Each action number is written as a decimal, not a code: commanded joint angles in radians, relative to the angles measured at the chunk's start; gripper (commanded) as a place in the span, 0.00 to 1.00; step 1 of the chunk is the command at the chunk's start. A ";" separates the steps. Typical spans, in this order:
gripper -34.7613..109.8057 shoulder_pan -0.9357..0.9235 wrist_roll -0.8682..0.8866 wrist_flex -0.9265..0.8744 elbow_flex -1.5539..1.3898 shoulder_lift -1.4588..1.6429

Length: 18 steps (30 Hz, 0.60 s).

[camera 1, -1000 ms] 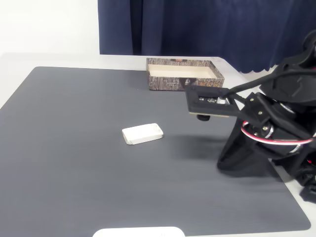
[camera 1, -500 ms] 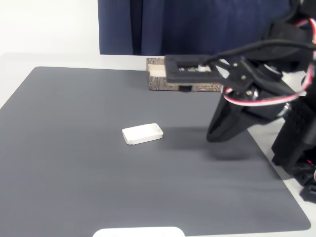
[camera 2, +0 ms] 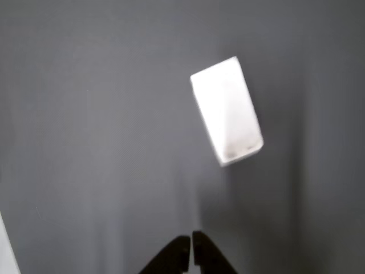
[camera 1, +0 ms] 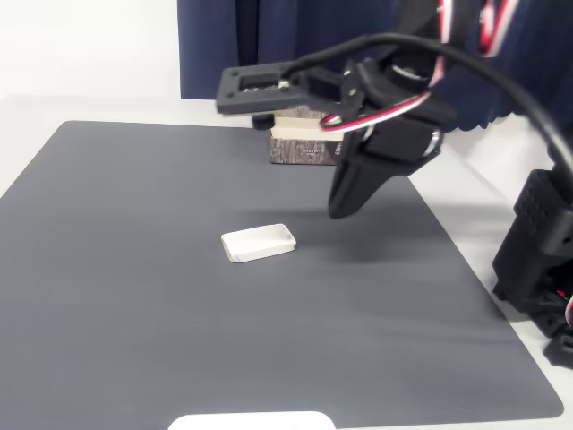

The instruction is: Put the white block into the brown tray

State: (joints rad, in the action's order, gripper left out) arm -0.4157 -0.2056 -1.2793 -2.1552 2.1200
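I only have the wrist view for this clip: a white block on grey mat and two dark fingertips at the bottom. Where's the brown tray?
Observer: In the fixed view the brown tray stands at the mat's far edge, partly hidden behind the arm.
Operator: Anything in it?
Observer: Cannot tell; the arm covers most of its interior.
Operator: Is the gripper down on the mat?
Observer: No, the fixed view shows it raised above the mat, right of the white block, which lies flat and untouched.

Block (camera 1: 259, 243): white. Tray (camera 1: 300, 143): brown bark-patterned walls, cream inside. Mat (camera 1: 134, 296): dark grey. Curtain (camera 1: 269, 45): navy blue. Arm (camera 1: 385, 125): black, with red and white wires
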 commanded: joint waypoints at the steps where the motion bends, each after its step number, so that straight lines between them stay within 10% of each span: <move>1: 0.24 -0.015 -0.034 -0.009 0.117 -0.092; 18: 0.24 -0.120 -0.129 -0.052 0.433 -0.413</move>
State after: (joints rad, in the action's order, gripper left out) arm -0.5246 -0.3221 -1.3254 -1.7763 1.7196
